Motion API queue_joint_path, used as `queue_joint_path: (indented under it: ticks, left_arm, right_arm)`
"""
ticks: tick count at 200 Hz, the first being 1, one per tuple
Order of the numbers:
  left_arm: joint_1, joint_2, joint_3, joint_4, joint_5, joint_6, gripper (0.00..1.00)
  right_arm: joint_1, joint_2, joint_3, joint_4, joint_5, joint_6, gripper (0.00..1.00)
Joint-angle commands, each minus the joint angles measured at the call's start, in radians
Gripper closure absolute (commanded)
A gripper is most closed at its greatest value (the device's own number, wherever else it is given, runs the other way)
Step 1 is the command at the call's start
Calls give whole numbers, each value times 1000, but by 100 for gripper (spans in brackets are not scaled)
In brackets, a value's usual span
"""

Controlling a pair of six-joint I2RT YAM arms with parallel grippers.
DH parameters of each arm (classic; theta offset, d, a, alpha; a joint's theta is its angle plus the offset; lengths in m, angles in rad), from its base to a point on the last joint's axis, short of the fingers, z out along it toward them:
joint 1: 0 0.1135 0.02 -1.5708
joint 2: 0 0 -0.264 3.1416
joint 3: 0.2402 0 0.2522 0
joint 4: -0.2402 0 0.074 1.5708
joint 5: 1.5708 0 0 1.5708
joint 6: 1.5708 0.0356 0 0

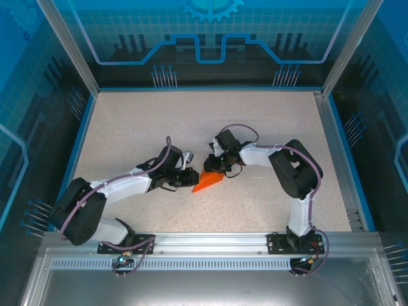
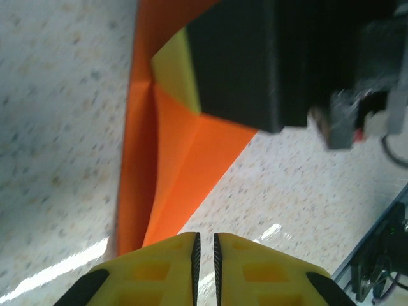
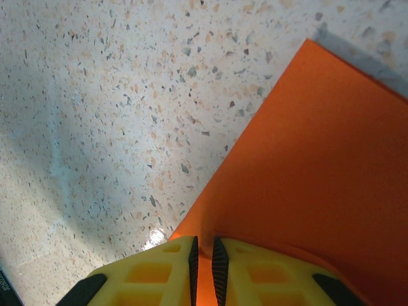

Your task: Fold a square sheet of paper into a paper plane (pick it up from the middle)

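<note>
Pinching creased paper [image 1: 208,180] on table [image 1: 140,121] in right gripper [image 3: 203,248], jaws narrow | with left gripper [image 2: 205,245] near-closed on nothing, just beside paper's tip | risking slip, crumple or skewed crease if tugging on so thin a pinch

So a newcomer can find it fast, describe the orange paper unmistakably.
On the speckled table, look at the middle, where the left gripper and right gripper nearly meet. Between them is the square sheet of paper, folded to a pointed wedge, the only bright orange thing.
</note>
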Motion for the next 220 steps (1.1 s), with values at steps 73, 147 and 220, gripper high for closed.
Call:
queue_joint_path:
  ticks: [73, 147, 220]
  left_arm:
    - [3, 230, 14, 31, 11, 1, 85]
    - [4, 260, -74, -5, -88, -23, 97]
    - [3, 268, -59, -5, -82, -25, 99]
  right_arm:
    - [-6, 63, -34, -100, 76, -21, 80]
    - [-8, -85, -27, -67, 4, -31, 78]
    - [32, -180, -131, 45, -85, 7, 83]
